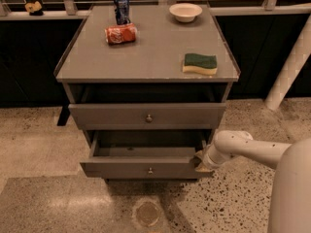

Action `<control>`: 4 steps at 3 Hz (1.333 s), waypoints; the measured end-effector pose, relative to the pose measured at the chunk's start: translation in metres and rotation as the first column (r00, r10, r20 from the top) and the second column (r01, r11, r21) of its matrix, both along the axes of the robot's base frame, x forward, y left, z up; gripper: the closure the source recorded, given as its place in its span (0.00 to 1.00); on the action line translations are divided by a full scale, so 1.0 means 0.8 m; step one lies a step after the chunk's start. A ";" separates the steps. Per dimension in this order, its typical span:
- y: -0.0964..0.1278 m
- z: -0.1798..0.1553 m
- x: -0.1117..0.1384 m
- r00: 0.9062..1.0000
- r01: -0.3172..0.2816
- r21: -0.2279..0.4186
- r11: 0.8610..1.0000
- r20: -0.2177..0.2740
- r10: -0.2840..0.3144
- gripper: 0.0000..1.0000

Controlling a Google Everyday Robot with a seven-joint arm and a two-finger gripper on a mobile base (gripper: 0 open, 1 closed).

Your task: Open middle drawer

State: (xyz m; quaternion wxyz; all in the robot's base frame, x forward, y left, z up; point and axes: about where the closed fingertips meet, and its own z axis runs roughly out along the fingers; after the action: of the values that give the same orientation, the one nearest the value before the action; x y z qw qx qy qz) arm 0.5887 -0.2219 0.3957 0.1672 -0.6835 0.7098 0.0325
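The grey cabinet point(146, 57) shows two flat drawer fronts, each with a small round metal knob. The upper drawer point(121, 116) stands slightly out under the top. The middle drawer point(116, 170) below it is pulled well out, and its dark inside shows behind its front. Its knob point(150, 170) is at the centre of the front. My gripper point(200, 162) is at the right end of this drawer's front, against its top right corner, on the end of my white arm point(252, 147) coming in from the right. A lower drawer is hidden beneath.
On the cabinet top lie a blue can point(121, 8) standing upright, a red can point(120, 34) on its side, a white bowl point(185, 12) and a green-and-yellow sponge point(200, 63). A white post point(291, 67) leans at the right. Speckled floor lies in front.
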 end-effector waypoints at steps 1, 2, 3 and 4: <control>0.000 0.001 0.000 1.000 0.000 0.000 1.000 0.000 0.000 1.00; -0.005 -0.011 -0.022 1.000 -0.008 0.002 1.000 -0.001 0.008 1.00; -0.004 -0.006 -0.022 1.000 -0.008 0.002 1.000 -0.001 0.008 1.00; -0.005 0.009 -0.024 0.999 0.009 0.007 1.000 0.041 -0.010 1.00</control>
State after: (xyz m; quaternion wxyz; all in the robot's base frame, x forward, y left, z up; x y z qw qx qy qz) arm 0.5698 -0.2255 0.4033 0.1840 -0.6801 0.7094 0.0201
